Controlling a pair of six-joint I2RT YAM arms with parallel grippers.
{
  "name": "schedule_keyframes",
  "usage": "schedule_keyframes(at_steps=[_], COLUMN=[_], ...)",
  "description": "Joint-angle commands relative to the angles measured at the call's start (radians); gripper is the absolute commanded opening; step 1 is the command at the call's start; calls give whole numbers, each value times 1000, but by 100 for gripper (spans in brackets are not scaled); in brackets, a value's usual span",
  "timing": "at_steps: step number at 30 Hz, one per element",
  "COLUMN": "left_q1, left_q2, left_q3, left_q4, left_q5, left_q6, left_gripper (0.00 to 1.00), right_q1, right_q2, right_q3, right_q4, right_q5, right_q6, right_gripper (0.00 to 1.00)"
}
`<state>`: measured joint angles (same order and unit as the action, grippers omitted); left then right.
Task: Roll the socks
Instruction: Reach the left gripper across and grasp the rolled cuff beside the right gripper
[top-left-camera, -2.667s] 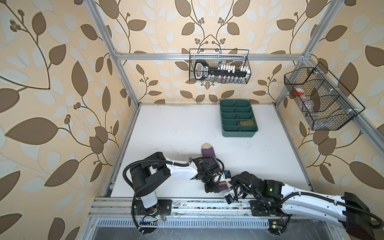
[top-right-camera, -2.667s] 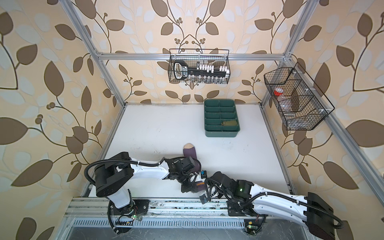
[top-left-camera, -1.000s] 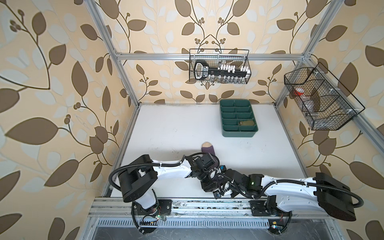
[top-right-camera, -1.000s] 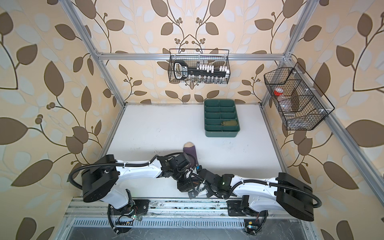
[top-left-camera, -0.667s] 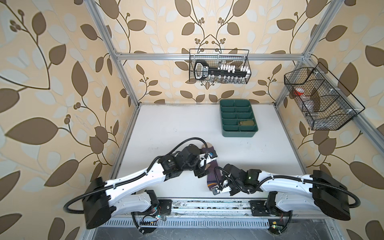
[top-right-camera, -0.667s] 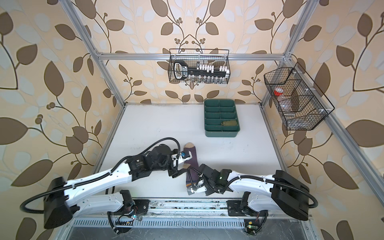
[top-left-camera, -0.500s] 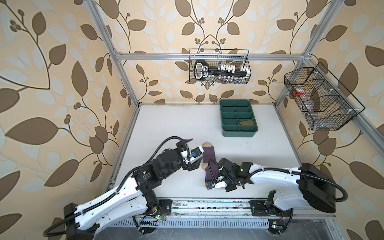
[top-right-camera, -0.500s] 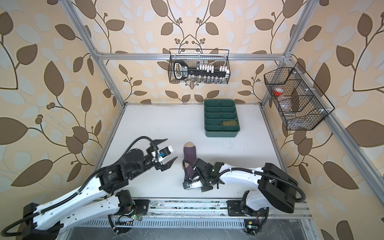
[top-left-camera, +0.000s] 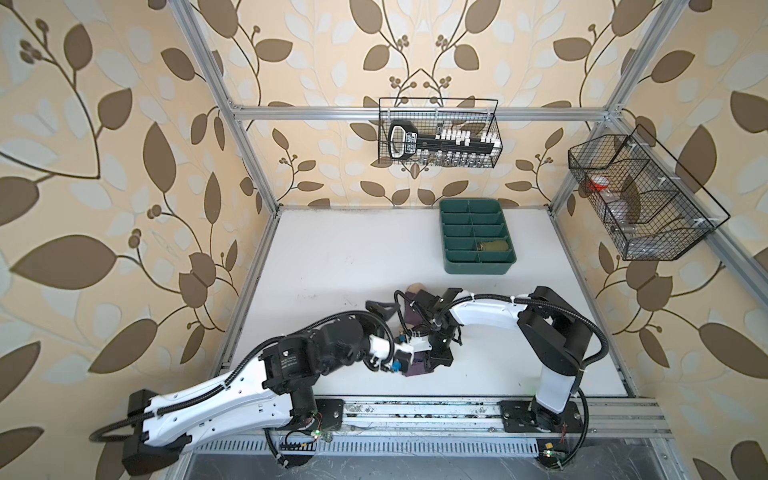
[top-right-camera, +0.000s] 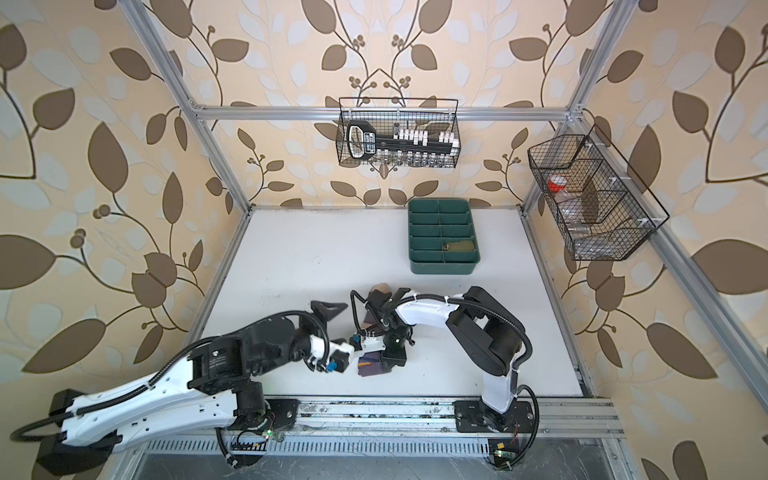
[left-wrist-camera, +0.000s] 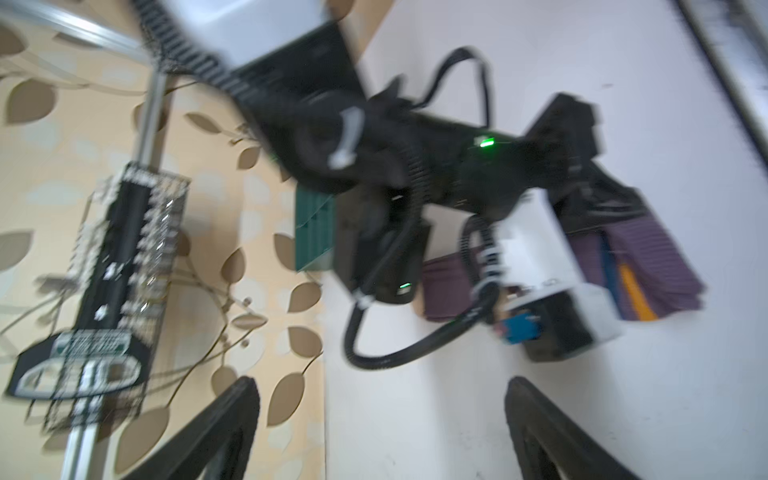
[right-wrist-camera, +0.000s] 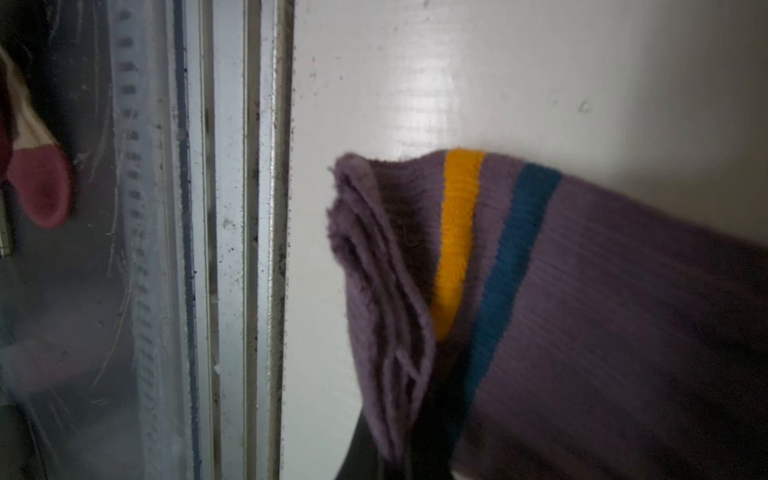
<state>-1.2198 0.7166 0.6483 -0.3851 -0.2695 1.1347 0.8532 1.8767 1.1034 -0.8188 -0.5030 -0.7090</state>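
Plainly, we are at the start of rolling the purple sock (right-wrist-camera: 582, 291). The right gripper (top-right-camera: 391, 360) is clenched on its striped cuff and seems to hold that end down on the table (top-left-camera: 332, 257). The rest of the sock runs back under the right wrist to the beige toe (top-left-camera: 415, 287), which lies flat. The left gripper (left-wrist-camera: 380, 386) is released, its jaws spread wide over bare table beside the right gripper, with no cloth between them. What looks like the olive sock (top-left-camera: 492, 246) sits bundled in a compartment of the tray (top-left-camera: 478, 268), well apart from both grippers, so we judge that one done.

Next, we think, the cuff must be turned over toward the toe, and the left jaws brought onto the sock to pin the fold. The cloth is soft and layered at the cuff edge, so a loose layer may slip out.

The front rail (right-wrist-camera: 232, 249) runs near the cuff, on the side of the right jaws away from the toe, and leaves little room there. Past the toe the table is open as far as the tray, and it is open on the left gripper's outer side too.
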Motion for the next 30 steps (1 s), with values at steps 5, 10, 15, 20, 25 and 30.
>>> schedule_keyframes(at_steps=[5,10,15,20,25,30], left_q1=[-270,-279,-276,-272,-235,-224], left_q2=[221,392,569,702,776,818], left_q3=[-96,-117,-113,-124,-121,-123], left_q4=[122,205,304,415,469,458], left_q5=[-188,-146,-218,-304,-363,-345], left_q6=[-161,-286,-341,-377,-392,-396], left_gripper=[88,85,71,46,39,27], right_q1=[-56,-86,-97,-97,-97,-97], right_q2=[89,99,91,89,87,89], right_q3=[54,74,81,69,64,74], right_q4=[-57,-81,-75,-73,-74,-84], right_q5=[-16,-26,-32,-29,-37,-41], right_q6=[-30,-47,-50,-47,-47,-48], right_gripper=[0,0,0,0,0,0])
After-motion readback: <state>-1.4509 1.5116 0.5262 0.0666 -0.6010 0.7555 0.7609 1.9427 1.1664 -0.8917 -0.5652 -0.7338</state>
